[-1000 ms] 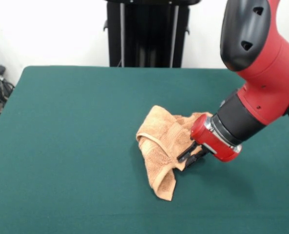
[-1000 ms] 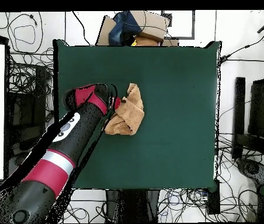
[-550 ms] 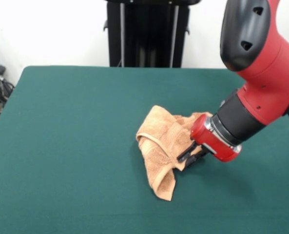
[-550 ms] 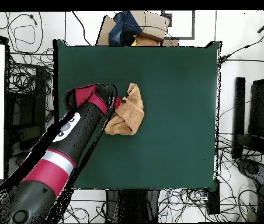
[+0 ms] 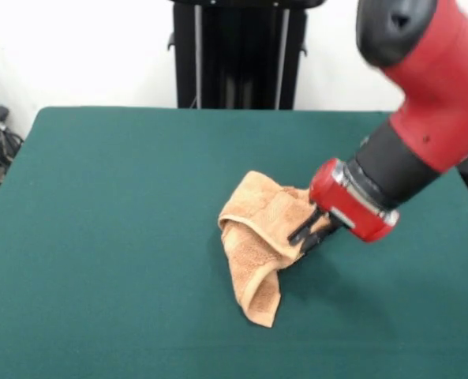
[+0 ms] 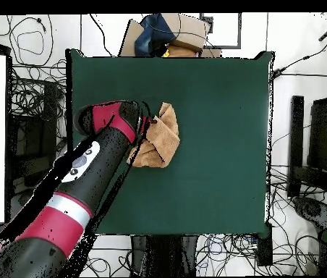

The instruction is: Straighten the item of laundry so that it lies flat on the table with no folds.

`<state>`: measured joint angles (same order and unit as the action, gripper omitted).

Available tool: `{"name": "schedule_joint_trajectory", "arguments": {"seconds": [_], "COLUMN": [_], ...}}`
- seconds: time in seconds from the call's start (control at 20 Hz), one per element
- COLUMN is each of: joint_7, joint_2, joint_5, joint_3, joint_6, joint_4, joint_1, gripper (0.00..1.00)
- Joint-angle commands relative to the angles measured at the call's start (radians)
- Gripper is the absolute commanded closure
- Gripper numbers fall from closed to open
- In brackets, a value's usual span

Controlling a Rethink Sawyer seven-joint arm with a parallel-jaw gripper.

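- Since a second ago the arm has risen a little and the towel is pulled up with it.
- Bunched towel lies near the middle of the table, its lower flap nearest me.
- Behind, the gripper is clenched on the towel's edge.
- Risk, I think: the whole bundle lifts still folded, or the cloth slips out.

Crumpled tan-orange towel on green table, left of centre, pincer touching its left edge
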<state>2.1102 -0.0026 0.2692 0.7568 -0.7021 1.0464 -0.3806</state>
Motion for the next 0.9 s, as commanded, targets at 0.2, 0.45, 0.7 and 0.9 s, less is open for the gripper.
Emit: {"name": "schedule_joint_trajectory", "arguments": {"seconds": [0.2, 0.45, 0.7, 0.9], "joint_7": [-0.094, -0.113, -0.098, -0.106], "joint_2": [-0.268, -0.338, -0.349, -0.365], "joint_5": [-0.083, -0.115, -0.144, -0.170], "joint_3": [-0.160, -0.181, -0.198, -0.203], "joint_6": [-0.022, -0.067, -0.081, -0.093], "joint_4": [0.186, 0.203, 0.196, 0.200], "joint_1": [0.055, 0.069, 0.074, 0.080], "gripper": [1.00, 1.00, 1.00, 1.00]}}
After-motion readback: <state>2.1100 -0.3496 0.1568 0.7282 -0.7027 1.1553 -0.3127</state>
